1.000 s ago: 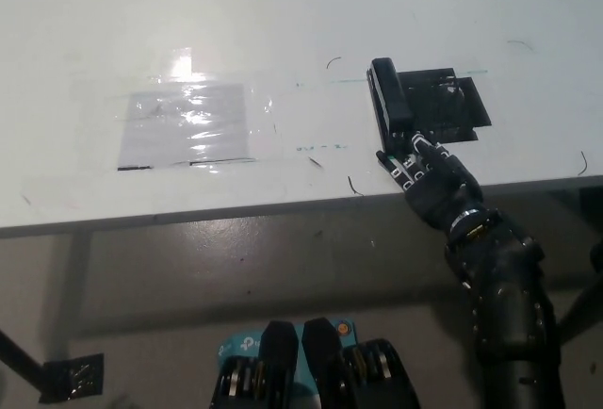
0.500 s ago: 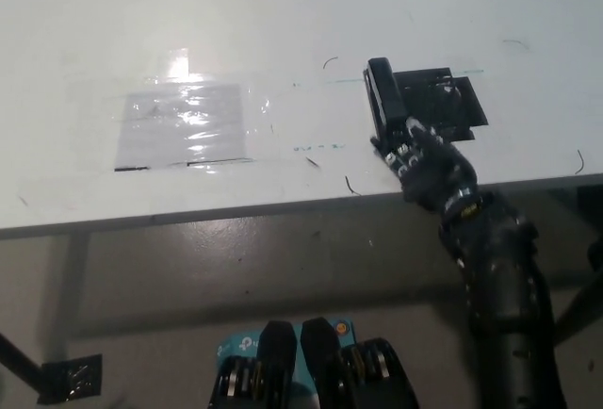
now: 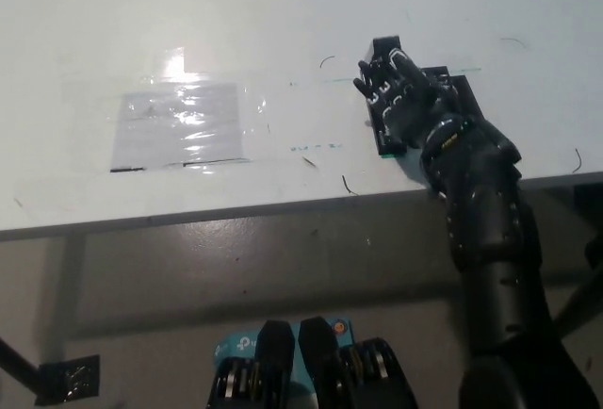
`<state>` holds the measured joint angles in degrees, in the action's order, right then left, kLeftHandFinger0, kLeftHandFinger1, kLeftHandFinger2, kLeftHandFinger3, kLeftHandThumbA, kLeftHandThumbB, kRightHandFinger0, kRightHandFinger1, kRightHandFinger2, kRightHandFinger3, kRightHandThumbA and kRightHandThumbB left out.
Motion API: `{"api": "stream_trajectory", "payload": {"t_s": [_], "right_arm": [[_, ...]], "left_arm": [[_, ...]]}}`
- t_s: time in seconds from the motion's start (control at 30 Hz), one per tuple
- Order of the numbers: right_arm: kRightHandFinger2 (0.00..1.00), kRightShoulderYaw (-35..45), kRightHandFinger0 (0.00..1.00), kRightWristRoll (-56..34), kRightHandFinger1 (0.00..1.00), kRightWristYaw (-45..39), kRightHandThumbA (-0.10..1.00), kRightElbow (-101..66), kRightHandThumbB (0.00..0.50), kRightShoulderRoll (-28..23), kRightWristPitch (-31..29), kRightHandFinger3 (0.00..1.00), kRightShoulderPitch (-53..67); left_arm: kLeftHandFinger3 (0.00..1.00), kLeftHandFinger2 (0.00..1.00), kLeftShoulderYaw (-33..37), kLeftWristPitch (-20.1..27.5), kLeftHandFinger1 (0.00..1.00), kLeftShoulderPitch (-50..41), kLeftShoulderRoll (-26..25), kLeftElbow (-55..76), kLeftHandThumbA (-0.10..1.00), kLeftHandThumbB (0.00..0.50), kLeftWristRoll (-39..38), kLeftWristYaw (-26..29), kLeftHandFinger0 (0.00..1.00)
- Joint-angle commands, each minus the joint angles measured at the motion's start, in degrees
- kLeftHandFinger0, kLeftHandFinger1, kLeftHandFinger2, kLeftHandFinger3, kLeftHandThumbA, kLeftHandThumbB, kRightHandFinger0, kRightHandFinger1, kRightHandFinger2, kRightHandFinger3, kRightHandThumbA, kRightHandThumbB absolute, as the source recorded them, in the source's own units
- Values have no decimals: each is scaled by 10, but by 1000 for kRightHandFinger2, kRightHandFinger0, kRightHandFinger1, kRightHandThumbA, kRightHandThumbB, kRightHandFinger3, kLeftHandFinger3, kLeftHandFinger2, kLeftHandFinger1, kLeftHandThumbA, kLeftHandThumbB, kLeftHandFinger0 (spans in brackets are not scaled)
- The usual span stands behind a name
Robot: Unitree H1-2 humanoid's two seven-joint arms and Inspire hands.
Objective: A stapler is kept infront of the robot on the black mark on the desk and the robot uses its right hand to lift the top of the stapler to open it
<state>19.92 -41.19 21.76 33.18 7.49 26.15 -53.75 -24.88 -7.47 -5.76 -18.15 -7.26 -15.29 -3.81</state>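
The black right hand lay over the black stapler on the white desk, its dark arm running in from the lower right across the desk's near edge. The fingers reached up the stapler's length — their tips sat at its far end, slightly spread, with pale markings showing along their backs. Whether they were curled around the stapler's top or only resting on it could not be told, since black lay on black and the hand hid most of the body beneath it. What showed of the stapler was a narrow strip just on the robot's left of the fingers and palm, ending in a short near end below the heel of the hand, and a small corner past the fingertips.

The stapler sat at the left edge of the black mark, a dark patch on the desk that showed on the far side of the hand from the exposed strip, just beside the knuckles and wrist.

Well off from the fingers, towards the robot's left, a clear plastic sheet lay flat on the desk — glare broke across its surface. A few small dark scribbles marked the desk between that sheet and the hand, near the front edge.

The left hand was out of sight.
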Motion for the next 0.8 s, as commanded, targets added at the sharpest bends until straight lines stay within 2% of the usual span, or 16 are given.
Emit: {"api": "stream_trajectory", "payload": {"t_s": [0.0, 0.03, 0.1, 0.23, 0.3, 0.37, 0.47, 0.5, 0.53, 0.63, 0.73, 0.77], "right_arm": [[733, -21, 451, 0, 558, -37, 145, -38, 36, 21, -2, 897, -118], [722, -20, 448, 0, 550, -36, 137, -37, 30, 21, -2, 897, -121], [715, -24, 460, 5, 554, -39, 132, -40, 38, 19, 0, 917, -115], [786, -23, 485, 13, 603, -50, 134, -18, 21, 12, -5, 959, -118], [775, -20, 487, 24, 596, -56, 135, 20, 4, 1, -22, 952, -131], [773, -14, 503, 32, 598, -61, 132, 64, 5, -13, -41, 944, -153], [765, -6, 474, 37, 575, -59, 124, 104, 6, -26, -60, 945, -167], [691, -4, 404, 46, 490, -68, 132, 165, 0, -47, -88, 938, -202], [673, -5, 378, 48, 465, -70, 137, 171, 0, -49, -92, 930, -205], [691, -4, 400, 59, 507, -80, 131, 237, 3, -70, -123, 946, -243], [723, -2, 430, 65, 550, -83, 118, 279, 3, -87, -142, 954, -272], [743, 0, 433, 68, 554, -84, 94, 303, 10, -95, -157, 938, -290]], "left_arm": [[884, 758, -1, 1, 619, -14, -7, 24, 373, 108, -4, -2, 546], [884, 751, -1, -1, 606, -14, -7, 25, 375, 109, -3, 0, 523], [898, 762, 1, 1, 616, -15, -6, 25, 380, 108, -3, -2, 548], [884, 747, 0, -2, 603, -15, -6, 24, 376, 125, -4, 0, 523], [873, 725, 0, 2, 593, -15, -7, 24, 380, 129, -7, -5, 515], [876, 741, -1, -2, 616, -15, -6, 24, 379, 131, -6, -2, 549], [882, 744, 3, 1, 626, -25, -5, 24, 386, 132, -3, -5, 560], [881, 758, 4, 3, 630, -25, -3, 24, 383, 130, 0, -3, 555], [882, 761, 4, 3, 629, -25, -3, 24, 381, 129, 0, -3, 553], [884, 749, 3, 7, 609, -31, 1, 24, 379, 141, -4, -4, 533], [890, 763, 2, 9, 622, -35, 2, 22, 380, 124, -9, -8, 547], [856, 743, -2, 4, 617, -35, 5, 24, 345, 130, -16, -6, 549]]}}
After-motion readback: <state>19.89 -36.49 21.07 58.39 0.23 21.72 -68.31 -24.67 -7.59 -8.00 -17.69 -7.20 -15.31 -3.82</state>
